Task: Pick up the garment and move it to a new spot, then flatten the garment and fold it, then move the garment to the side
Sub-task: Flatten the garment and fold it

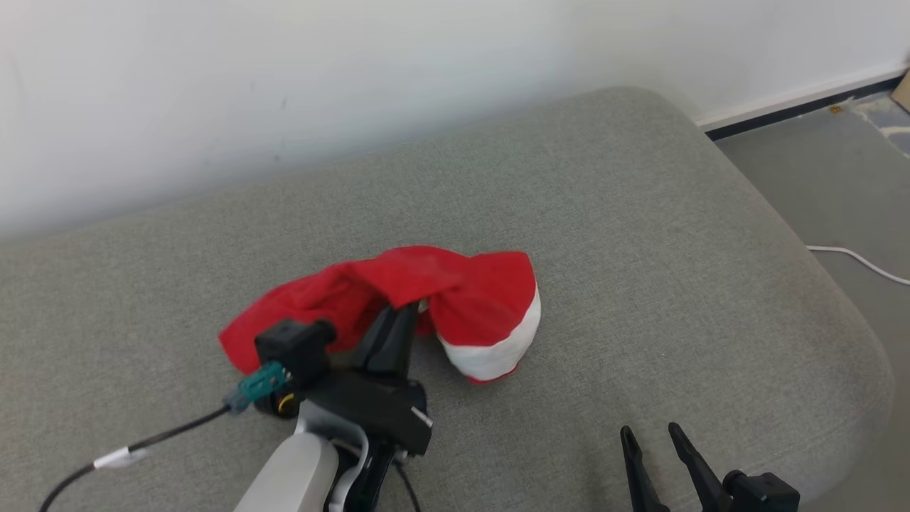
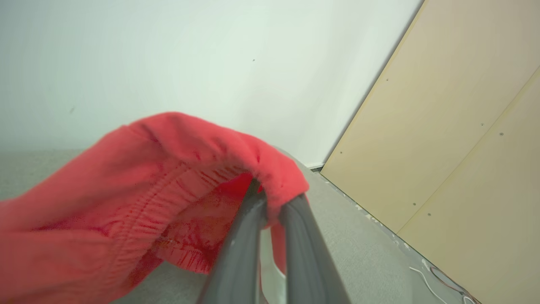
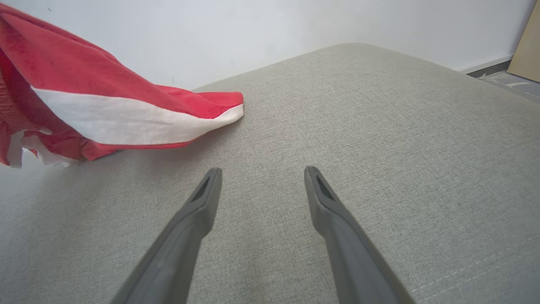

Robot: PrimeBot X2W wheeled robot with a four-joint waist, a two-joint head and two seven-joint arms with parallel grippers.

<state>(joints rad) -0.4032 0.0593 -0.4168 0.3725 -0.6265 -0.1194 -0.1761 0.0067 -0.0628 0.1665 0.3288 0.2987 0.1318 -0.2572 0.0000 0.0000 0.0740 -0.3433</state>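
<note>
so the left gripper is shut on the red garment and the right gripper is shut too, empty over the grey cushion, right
Not quite: the right gripper is open, not shut; the right wrist view shows it spread wide, empty over the grey cushion. The left gripper is indeed shut on the red garment.

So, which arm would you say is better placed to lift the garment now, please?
Left: the left gripper is shut on the garment, while the right gripper stands open, apart from it.

Pale forearm (image 1: 295,476), black wrist block (image 1: 377,412)
Teal plug (image 1: 259,382), white-tagged black cable (image 1: 117,457); left gripper (image 1: 411,307) with long dark fingers.
</note>
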